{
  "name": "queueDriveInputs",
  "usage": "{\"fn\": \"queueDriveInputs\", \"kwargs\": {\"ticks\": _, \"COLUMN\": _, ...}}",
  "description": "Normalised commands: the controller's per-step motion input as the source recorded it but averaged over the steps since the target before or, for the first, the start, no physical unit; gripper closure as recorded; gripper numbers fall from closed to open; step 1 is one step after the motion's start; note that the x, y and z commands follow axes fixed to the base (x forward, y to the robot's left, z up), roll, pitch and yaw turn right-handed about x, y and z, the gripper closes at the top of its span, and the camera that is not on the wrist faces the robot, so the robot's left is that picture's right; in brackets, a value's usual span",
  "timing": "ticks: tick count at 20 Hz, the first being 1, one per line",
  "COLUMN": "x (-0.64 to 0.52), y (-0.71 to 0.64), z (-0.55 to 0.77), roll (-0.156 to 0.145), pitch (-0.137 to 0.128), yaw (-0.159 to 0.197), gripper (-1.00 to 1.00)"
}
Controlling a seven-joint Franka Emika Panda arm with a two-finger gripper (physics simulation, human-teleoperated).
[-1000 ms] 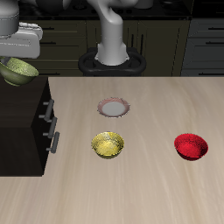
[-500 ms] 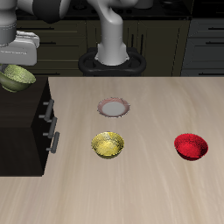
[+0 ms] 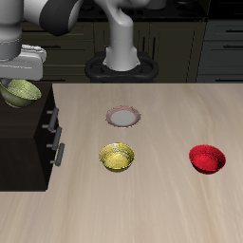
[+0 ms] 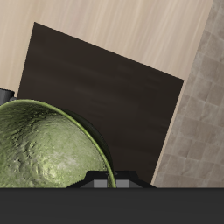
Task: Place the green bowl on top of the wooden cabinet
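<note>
One gripper (image 3: 21, 78) pinches the green bowl (image 3: 20, 93) by its rim, tilted above the cabinet (image 3: 24, 133); the cabinet's dark top fills the middle of the wrist view. Three dishes lie toward its 3 o'clock: a yellow bowl (image 3: 117, 158), a red bowl (image 3: 208, 158) and a plate (image 3: 124, 117).

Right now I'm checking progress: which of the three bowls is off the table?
The green bowl, held by the gripper above the cabinet. The yellow bowl and red bowl sit on the table.

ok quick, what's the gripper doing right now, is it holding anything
Gripper: shut on the green bowl, held by its rim above the wooden cabinet.
</note>
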Motion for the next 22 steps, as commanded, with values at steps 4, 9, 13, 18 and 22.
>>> {"fn": "queueDriveInputs", "kwargs": {"ticks": 4, "x": 0.03, "y": 0.05, "z": -0.12, "roll": 0.001, "pitch": 0.020, "yaw": 0.018, "gripper": 1.00}}
{"fn": "queueDriveInputs", "kwargs": {"ticks": 9, "x": 0.01, "y": 0.09, "z": -0.08, "roll": 0.017, "pitch": -0.010, "yaw": 0.099, "gripper": 1.00}}
{"fn": "queueDriveInputs", "kwargs": {"ticks": 13, "x": 0.15, "y": -0.15, "z": -0.12, "roll": -0.182, "pitch": 0.067, "yaw": -0.096, "gripper": 1.00}}
{"fn": "queueDriveInputs", "kwargs": {"ticks": 18, "x": 0.02, "y": 0.05, "z": 0.00, "roll": 0.021, "pitch": 0.010, "yaw": 0.037, "gripper": -1.00}}
{"fn": "queueDriveInputs", "kwargs": {"ticks": 22, "x": 0.04, "y": 0.11, "z": -0.04, "roll": 0.008, "pitch": 0.015, "yaw": 0.008, "gripper": -1.00}}
